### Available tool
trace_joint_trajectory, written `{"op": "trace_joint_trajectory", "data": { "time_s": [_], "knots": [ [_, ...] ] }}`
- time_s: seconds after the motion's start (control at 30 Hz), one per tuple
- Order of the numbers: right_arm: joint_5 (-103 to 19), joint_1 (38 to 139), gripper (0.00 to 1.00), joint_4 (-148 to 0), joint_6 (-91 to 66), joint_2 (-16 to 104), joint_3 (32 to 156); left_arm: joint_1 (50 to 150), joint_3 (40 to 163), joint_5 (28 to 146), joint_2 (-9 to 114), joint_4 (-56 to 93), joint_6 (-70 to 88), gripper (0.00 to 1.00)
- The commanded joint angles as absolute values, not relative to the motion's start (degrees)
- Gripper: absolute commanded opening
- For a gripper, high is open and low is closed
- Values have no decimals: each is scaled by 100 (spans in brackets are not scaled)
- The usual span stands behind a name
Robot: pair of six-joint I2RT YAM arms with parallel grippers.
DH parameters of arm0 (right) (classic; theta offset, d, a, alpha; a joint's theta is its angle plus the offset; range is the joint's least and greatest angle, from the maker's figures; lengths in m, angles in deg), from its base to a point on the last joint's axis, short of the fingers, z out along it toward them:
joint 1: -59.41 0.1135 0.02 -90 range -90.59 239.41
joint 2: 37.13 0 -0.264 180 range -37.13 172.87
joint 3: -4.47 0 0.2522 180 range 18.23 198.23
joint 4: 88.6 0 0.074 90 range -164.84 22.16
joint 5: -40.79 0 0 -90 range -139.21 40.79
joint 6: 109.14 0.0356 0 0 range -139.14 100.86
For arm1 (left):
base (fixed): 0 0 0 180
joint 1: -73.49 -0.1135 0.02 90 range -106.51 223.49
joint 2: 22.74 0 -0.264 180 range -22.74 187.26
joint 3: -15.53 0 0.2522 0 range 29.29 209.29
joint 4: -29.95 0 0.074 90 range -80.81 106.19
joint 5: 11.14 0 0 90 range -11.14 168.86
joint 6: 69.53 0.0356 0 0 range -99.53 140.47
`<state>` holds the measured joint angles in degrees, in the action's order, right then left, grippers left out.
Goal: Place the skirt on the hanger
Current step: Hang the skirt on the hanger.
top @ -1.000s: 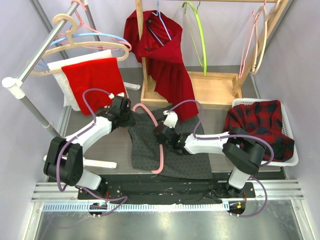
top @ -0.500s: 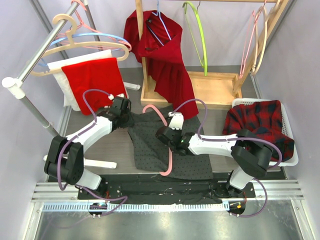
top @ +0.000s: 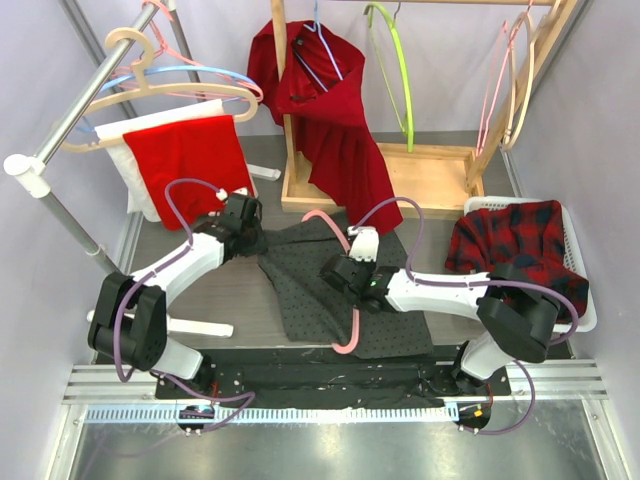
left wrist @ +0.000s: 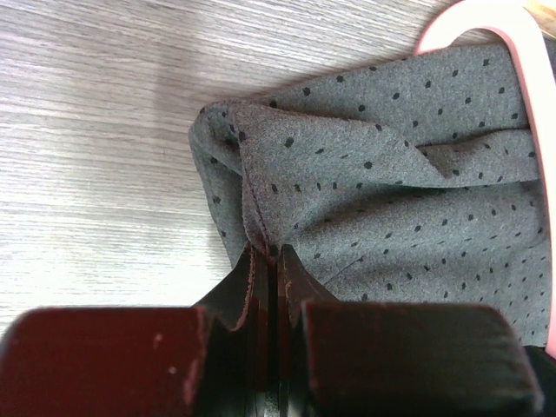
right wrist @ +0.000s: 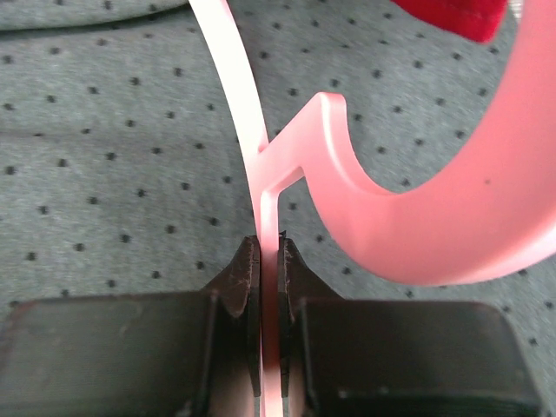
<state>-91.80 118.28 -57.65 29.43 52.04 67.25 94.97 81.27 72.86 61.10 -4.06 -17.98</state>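
Skirt (top: 330, 290): dark grey, soft matte fabric with small black dots. Spread rumpled on grey wood-grain tabletop (top: 230, 290), between the two arms. Same dotted cloth shows in both wrist views (left wrist: 391, 174) (right wrist: 104, 130). Far-left corner folded over on itself, creased, with a stitched seam ridge running straight into left gripper (top: 255, 240).

Left gripper (left wrist: 276, 256): jaws pressed together on that seam fold, cloth bunched between black fingers and pulled into radiating wrinkles.

Pink plastic hanger (top: 356, 322): thin flat strip, smooth, slightly glossy, curved. Lies across skirt from far edge to near hem, near end curling back. Arc of it at upper right in left wrist view (left wrist: 532, 104), hugging the cloth edge.

Right gripper (top: 352, 290): clamped on hanger's narrow straight bar (right wrist: 271, 248), just below a small notched branch; broad curved band (right wrist: 434, 234) sweeping off right. Cannot tell whether any of the hanger sits inside the waistband.

Red cloth (right wrist: 452, 17) at top right corner of right wrist view.
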Motion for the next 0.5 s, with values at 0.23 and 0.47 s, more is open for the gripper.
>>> {"op": "trace_joint_trajectory", "data": {
  "time_s": [0.23, 0.47],
  "knots": [
    [-10748, 11469, 1, -5084, 2508, 4655, 6473, 9458, 8246, 7235, 6058, -516, -1705, 26],
    [-10353, 11487, 1, -5339, 2137, 4803, 6841, 9467, 7492, 7850, 5506, -517, -2118, 93]
  ]
}}
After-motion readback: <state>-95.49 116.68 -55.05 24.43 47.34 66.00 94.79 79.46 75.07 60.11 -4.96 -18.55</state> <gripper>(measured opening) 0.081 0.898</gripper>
